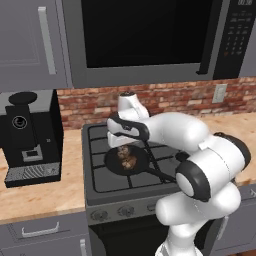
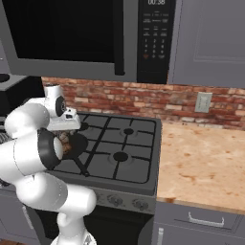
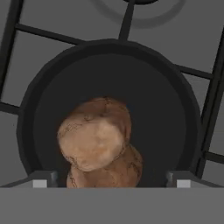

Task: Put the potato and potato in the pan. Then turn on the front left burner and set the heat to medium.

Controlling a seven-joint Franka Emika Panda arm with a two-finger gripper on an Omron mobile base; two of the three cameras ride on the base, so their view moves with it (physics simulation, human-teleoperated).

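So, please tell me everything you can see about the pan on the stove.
The pan is round, shallow and black with a matte look, and a long straight dark handle runs toward the stove's front right. It sits flat on the grates of the front left burner. Two mottled brown potatoes lie inside, one leaning on the other. The gripper hovers above it, fingers apart, not touching.
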